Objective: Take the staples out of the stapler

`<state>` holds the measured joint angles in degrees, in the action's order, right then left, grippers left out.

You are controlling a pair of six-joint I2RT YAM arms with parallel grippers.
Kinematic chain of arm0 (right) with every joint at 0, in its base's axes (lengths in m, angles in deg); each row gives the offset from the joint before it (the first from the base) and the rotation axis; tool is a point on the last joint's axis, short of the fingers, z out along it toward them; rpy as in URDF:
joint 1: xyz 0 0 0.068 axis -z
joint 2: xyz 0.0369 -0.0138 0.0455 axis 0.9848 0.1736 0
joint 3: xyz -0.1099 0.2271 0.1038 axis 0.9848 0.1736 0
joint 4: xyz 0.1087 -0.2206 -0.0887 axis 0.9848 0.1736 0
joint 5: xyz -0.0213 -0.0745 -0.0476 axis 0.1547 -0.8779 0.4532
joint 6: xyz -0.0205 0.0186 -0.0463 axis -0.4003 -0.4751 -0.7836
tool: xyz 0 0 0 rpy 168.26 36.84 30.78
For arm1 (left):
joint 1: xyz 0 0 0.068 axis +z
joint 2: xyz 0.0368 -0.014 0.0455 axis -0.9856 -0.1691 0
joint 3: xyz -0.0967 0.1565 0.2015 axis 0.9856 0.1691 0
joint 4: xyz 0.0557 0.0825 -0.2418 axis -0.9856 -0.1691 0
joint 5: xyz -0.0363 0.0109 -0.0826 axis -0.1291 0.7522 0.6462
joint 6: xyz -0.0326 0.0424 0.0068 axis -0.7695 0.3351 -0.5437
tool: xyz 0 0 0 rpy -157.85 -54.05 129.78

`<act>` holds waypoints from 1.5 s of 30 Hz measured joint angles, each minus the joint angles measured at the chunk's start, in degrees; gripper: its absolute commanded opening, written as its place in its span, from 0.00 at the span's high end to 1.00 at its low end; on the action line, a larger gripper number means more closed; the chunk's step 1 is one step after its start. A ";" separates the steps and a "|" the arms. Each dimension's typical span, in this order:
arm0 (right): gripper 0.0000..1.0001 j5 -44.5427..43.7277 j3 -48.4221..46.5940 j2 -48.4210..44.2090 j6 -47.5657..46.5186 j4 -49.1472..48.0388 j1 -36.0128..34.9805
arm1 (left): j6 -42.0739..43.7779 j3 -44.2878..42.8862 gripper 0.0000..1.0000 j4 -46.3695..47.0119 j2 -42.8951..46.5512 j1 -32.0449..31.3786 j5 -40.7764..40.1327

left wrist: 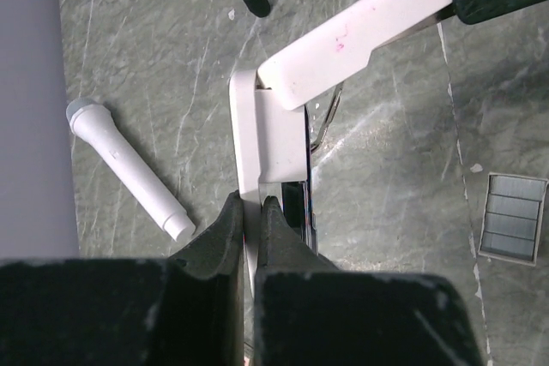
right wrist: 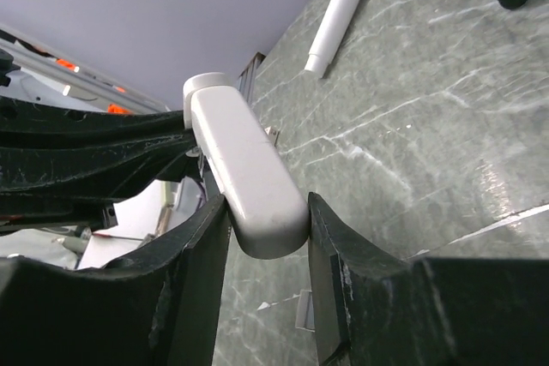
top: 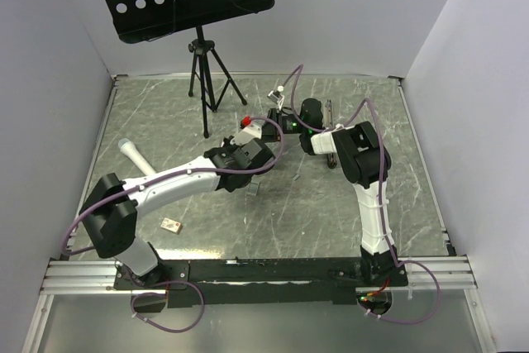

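Note:
The stapler point(left wrist: 274, 139) is held above the table, its pale top lid point(left wrist: 369, 27) swung up and away from the white lower body. My left gripper point(left wrist: 250, 207) is shut on the thin edge of that lower body. The lid's rounded end point(right wrist: 244, 169) sits between the fingers of my right gripper point(right wrist: 266, 212), which touch it on both sides. In the top view both grippers meet at the stapler point(top: 266, 128) mid-table. A small grey block of staples point(left wrist: 513, 216) lies flat on the table, also seen in the top view point(top: 254, 190).
A white cylinder point(top: 136, 157) lies to the left on the marbled table. A black music stand on a tripod point(top: 202, 72) stands at the back. A small tan block point(top: 171, 226) lies near the left arm. White walls close the table in on three sides.

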<state>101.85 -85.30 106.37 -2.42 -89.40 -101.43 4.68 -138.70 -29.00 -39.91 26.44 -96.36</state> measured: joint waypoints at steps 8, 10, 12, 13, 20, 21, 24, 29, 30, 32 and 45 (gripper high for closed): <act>0.68 0.68 -1.42 4.04 4.87 -7.74 0.07 | -1.01 -1.09 0.99 -1.46 -0.79 -0.02 0.17; 0.68 0.55 -1.40 4.13 5.29 -8.50 0.11 | -0.96 -0.96 0.99 -1.11 -0.79 0.02 0.35; 0.68 0.04 -1.40 4.13 4.72 -8.61 0.11 | -0.98 -0.02 0.99 0.31 -0.61 0.81 1.44; 0.68 -0.33 -1.40 4.15 4.31 -8.24 0.11 | -1.01 0.85 0.99 1.57 -0.48 1.70 2.62; 0.71 -4.92 -0.22 4.09 1.25 -4.15 0.39 | -1.27 3.32 0.99 7.17 0.13 8.37 12.55; 0.71 -5.14 0.24 3.96 1.18 -3.63 0.46 | -1.18 3.89 0.99 7.85 0.52 9.01 14.56; 0.61 -6.12 3.30 2.16 1.20 -1.99 0.83 | -0.57 6.67 0.99 10.78 2.82 10.54 20.41; 0.49 -7.10 8.24 -4.42 -1.20 3.50 1.70 | -0.20 12.11 0.99 16.70 9.07 12.90 29.38; 0.48 -8.37 9.79 -7.28 -2.47 5.53 1.79 | -0.72 12.59 0.99 17.38 9.97 13.70 31.36; 0.44 -11.06 11.76 -11.72 -5.09 8.11 1.84 | -1.84 13.07 0.99 18.21 11.23 15.58 35.52; 0.28 -24.76 17.68 -25.22 -14.12 20.15 1.66 | -11.23 14.88 0.99 19.45 11.93 17.62 50.80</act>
<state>77.09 -67.62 81.15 -16.54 -69.25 -99.77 -6.55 -123.81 -9.54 -27.98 44.06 -45.56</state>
